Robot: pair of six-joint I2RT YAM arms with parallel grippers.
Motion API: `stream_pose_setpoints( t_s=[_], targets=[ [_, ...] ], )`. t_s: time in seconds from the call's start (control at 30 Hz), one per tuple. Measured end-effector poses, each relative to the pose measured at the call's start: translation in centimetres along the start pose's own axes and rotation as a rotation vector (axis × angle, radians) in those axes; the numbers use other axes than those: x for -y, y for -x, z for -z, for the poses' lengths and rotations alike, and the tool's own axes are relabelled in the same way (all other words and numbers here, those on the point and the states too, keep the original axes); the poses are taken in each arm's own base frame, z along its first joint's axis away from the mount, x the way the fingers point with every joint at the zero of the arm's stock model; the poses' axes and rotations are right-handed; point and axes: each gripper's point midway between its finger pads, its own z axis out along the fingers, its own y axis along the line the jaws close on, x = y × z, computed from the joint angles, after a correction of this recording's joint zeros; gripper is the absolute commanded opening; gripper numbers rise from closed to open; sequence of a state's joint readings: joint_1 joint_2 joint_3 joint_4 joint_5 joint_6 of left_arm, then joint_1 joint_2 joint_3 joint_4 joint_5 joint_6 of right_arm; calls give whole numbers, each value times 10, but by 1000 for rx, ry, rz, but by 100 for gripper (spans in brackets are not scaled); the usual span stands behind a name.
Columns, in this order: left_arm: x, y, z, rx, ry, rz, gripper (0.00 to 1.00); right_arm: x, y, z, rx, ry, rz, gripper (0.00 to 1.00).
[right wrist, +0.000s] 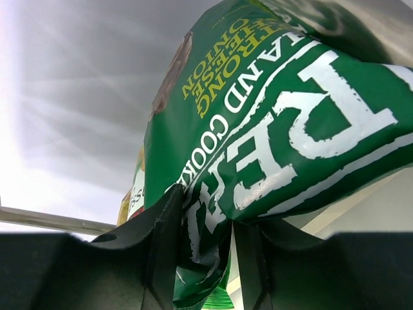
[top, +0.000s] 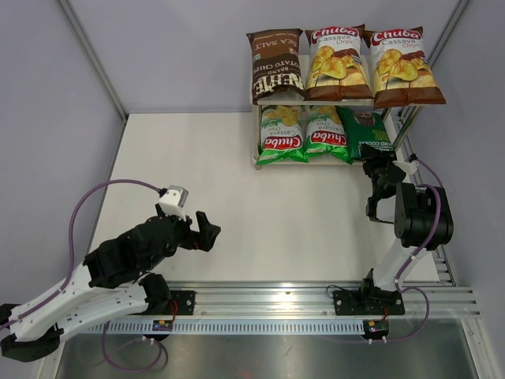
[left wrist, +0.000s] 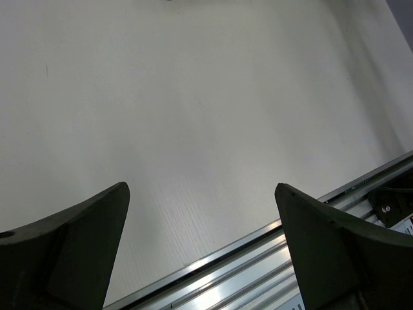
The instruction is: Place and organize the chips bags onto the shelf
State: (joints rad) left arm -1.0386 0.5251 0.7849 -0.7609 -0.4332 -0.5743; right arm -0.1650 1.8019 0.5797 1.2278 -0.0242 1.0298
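green real bag [right wrist: 290,129] is clamped by its edge in the right gripper [right wrist: 208,219]; left gripper [left wrist: 201,194] stands apart.

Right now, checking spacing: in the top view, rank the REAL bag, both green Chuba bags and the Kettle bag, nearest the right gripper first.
1. REAL bag, lower right, in the right gripper
2. middle green Chuba bag, lower row
3. left green Chuba bag, lower row
4. Kettle bag, upper left
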Motion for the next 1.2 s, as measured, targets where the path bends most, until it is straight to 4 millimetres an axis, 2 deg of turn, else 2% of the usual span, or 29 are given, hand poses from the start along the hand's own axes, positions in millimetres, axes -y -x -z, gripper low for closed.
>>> stream_pose_setpoints(
  t_s=[0.4,0.83,0.97,1.0,1.13,1.2],
  targets=[
    [0,1,0,5,-3,2,99,1,1,-7,-18,-2,22,38],
    [1,3,2,16,-10,9,99,13,-8,-14,-47,-13,7,46],
    [1,3,2,16,-10,9,99,14,-8,-15,-49,-15,7,52],
    [1,3,2,16,-10,9,99,15,-9,-16,-52,-20,6,56],
    [1,3,2,16,-10,10,99,17,-10,-15,-55,-31,6,61],
    [1,3,2,17,-10,11,99,17,-10,-12,-59,-40,5,71]
  ],
)
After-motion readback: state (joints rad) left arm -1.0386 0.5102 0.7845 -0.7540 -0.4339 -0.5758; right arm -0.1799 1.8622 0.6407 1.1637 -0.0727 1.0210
